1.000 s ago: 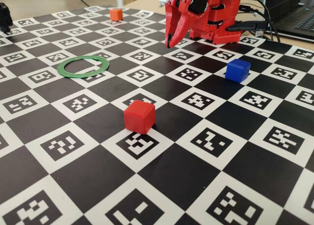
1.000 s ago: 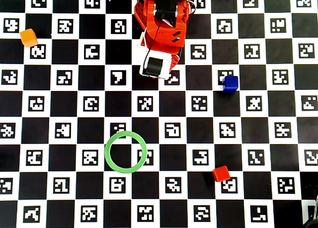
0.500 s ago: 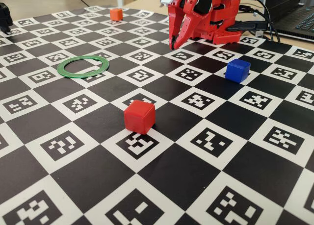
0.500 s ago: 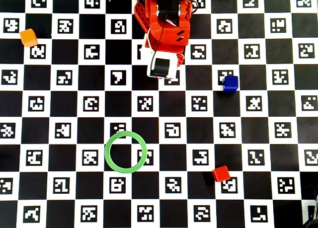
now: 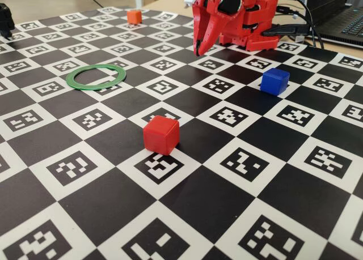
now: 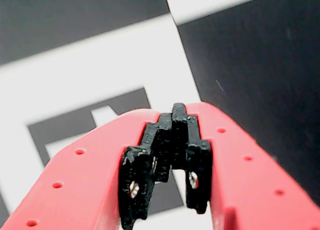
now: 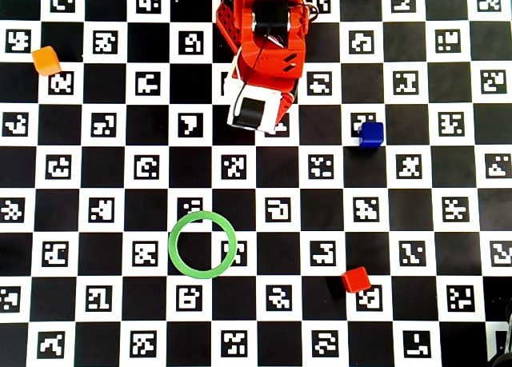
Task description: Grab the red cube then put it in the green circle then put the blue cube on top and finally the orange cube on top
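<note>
The red cube [image 5: 161, 135] [image 7: 356, 280] sits alone on the checkered mat, near the front in the fixed view. The green circle [image 5: 68, 77] [image 7: 170, 245] lies flat and empty to its left. At the right stands the blue cube [image 5: 275, 81] [image 7: 370, 133]. The orange cube [image 5: 134, 16] [image 7: 46, 60] is at the far left corner. My red gripper [image 5: 198, 51] [image 6: 175, 112] hangs close to the arm's base, pointing down over a marker square. It is shut with nothing between its black-tipped fingers, far from all three cubes.
The arm's base [image 7: 268, 15] stands at the mat's far edge. Cables and a laptop [image 5: 340, 22] lie behind it at the right. A black object [image 5: 4, 19] sits at the far left edge. The mat [image 5: 227, 197] carries printed marker squares.
The wrist swung slightly right, then back left, staying near the base. Cubes and ring have not moved.
</note>
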{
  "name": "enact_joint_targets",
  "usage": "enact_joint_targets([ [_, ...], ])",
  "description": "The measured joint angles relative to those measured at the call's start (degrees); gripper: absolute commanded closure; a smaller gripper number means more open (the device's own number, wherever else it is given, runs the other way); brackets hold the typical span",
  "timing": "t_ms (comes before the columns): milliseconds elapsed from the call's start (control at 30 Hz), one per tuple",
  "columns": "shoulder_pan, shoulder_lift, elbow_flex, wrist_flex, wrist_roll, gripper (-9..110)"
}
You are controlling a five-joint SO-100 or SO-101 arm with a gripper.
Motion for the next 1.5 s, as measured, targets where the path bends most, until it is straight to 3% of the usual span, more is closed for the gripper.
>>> enact_joint_targets([
  [200, -0.9, -17.0, -22.1, 4.9, 13.6, 107],
  [467, -7.6, -37.0, -53.0, 23.3, 29.0, 106],
  [667, -12.6, -52.8, -74.4, 34.7, 38.9, 97],
  [1167, -18.9, -78.9, -103.7, 36.7, 53.8, 76],
  [1500, -20.7, -91.8, -114.3, 36.7, 64.9, 66],
])
